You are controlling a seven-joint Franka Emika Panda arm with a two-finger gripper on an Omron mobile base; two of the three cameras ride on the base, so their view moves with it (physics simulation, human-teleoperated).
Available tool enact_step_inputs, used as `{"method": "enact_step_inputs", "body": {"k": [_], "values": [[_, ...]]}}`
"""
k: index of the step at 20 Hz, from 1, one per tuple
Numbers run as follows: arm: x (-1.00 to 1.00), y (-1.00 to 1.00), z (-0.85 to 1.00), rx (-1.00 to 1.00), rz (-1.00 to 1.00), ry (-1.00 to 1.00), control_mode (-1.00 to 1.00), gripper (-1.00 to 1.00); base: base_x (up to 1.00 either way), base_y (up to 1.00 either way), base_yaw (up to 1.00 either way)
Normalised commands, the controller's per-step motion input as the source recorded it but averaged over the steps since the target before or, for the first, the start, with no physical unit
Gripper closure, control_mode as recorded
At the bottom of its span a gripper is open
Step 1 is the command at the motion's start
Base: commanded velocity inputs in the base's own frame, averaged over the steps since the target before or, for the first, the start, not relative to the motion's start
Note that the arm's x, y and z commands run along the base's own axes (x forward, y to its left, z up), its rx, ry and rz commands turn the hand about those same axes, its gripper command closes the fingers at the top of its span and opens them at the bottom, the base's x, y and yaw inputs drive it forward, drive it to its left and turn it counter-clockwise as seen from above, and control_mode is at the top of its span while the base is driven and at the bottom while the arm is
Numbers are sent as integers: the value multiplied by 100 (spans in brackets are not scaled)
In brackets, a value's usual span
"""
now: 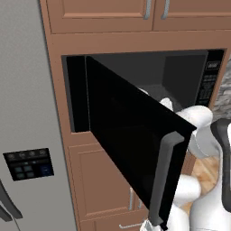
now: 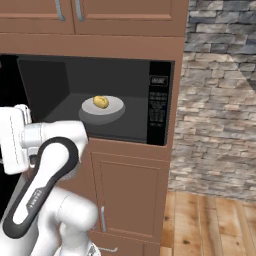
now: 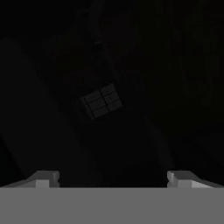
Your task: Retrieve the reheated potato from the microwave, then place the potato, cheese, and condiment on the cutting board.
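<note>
Two light grey fingertips of the gripper (image 3: 113,178) spread wide and empty against a dark surface, black built-in microwave (image 2: 159,102) with door (image 1: 131,149) swung open, small yellowish-tan potato (image 2: 101,102) on grey round plate (image 2: 115,107) inside, well apart from the gripper.

We are looking at a large black microwave (image 1: 135,149) whose dark glass door is showing a glossy, smooth face, with a long grey bar handle (image 1: 163,178) looking like matt metal. Inside, a small yellowish-tan potato (image 2: 101,102) with smooth skin is sitting on a pale round plate (image 2: 116,106) with a matt finish. Brown wooden cabinets (image 2: 130,192) are framing it. A rough grey stone wall (image 2: 220,100) is meeting a light wood plank floor (image 2: 210,225). A tall grey refrigerator (image 1: 27,113) is looking smooth and matt.
</note>
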Motion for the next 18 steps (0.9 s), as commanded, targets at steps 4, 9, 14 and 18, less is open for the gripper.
{"method": "enact_step_inputs", "body": {"k": [4,9,14,18], "values": [[-10,59,-7,1,0,-6,-100,-100,0,0,0],[-18,60,-10,2,0,-2,-100,-100,0,0,0],[0,40,-9,5,-2,-1,-100,-100,0,0,0],[19,6,-2,0,-3,-2,-100,-100,0,0,0]]}}
